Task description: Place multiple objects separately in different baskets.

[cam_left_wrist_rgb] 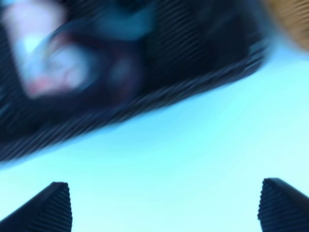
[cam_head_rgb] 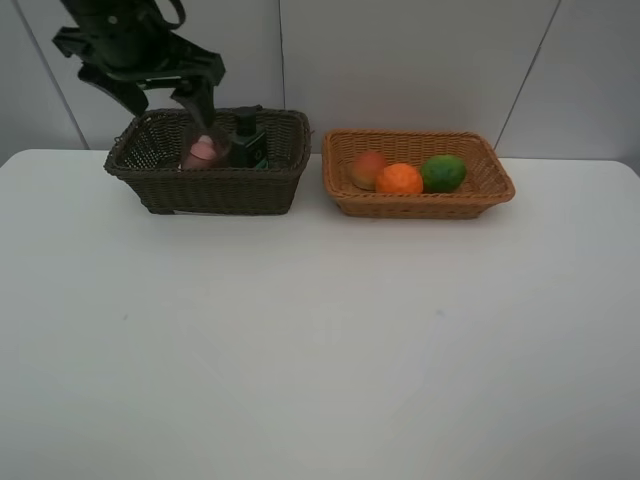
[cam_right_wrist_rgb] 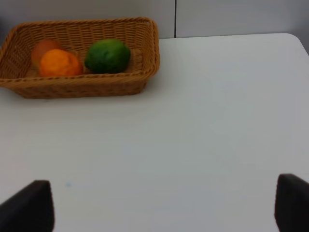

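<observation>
White tabletop [cam_head_rgb: 320, 340] runs wide below me, with pale wall panels behind it and two baskets set side by side along the far edge. On the left stands the one dark brown basket [cam_head_rgb: 208, 160], deep-walled, and my left gripper [cam_head_rgb: 160, 92] hangs just above its left half, fingers spread wide with nothing between them. Three things sit inside it: one pink bottle [cam_head_rgb: 203, 152], one clear plastic cup [cam_head_rgb: 213, 141] around or right beside that bottle, I cannot tell which, and one dark green bottle [cam_head_rgb: 249, 141] upright to their right. My left wrist view is smeared with blur. Next comes the one tan basket [cam_head_rgb: 418, 172], shallower, holding three fruits in a row: one peach [cam_head_rgb: 368, 167], one mandarin [cam_head_rgb: 400, 179], one lime [cam_head_rgb: 443, 172]. My right gripper [cam_right_wrist_rgb: 166, 205] is wide open and empty, over bare table.
</observation>
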Action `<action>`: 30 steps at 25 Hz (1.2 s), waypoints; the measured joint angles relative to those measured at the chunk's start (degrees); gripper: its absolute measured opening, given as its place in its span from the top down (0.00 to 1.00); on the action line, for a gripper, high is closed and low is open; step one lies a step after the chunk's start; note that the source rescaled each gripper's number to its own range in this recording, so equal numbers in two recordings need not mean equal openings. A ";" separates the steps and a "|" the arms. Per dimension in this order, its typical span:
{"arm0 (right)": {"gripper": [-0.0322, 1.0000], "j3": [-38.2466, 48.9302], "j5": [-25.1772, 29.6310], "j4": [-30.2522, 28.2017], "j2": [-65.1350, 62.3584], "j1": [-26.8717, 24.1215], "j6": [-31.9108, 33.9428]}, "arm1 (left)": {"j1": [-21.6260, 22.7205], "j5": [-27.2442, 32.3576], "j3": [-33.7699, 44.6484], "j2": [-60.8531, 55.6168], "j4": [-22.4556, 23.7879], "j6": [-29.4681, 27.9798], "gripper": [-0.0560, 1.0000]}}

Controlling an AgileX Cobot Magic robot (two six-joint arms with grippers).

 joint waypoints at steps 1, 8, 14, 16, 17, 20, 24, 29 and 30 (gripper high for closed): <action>0.03 0.00 0.00 0.00 0.00 0.00 0.00 | 2.26 -0.65 3.91 -3.40 0.15 -0.05 0.00; 0.03 0.00 0.00 0.00 0.00 0.00 0.00 | 16.62 -3.05 28.05 -34.64 0.93 -0.23 0.00; 0.03 0.00 0.00 0.00 0.00 0.00 0.00 | 18.75 -2.75 37.78 -56.03 1.12 -0.23 0.00; 0.03 0.00 0.00 0.00 0.00 0.00 0.00 | 18.79 -0.20 39.75 -62.13 1.08 -0.23 0.00; 0.03 0.00 0.00 0.00 0.00 0.00 0.00 | 18.79 1.68 40.85 -65.85 1.06 -0.23 0.00; 0.03 0.00 0.00 0.00 0.00 0.00 0.00 | 18.79 7.72 43.37 -74.03 0.82 -0.23 0.00; 0.03 0.00 0.00 0.00 0.00 0.00 0.00 | 18.79 13.02 47.24 -85.15 0.40 -0.23 0.00; 0.03 0.00 0.00 0.00 0.00 0.00 0.00 | 18.79 12.20 51.84 -96.66 -1.35 1.85 0.00; 0.03 0.00 0.00 0.00 0.00 0.00 0.00 | 18.79 11.05 52.68 -98.42 -1.66 2.91 0.00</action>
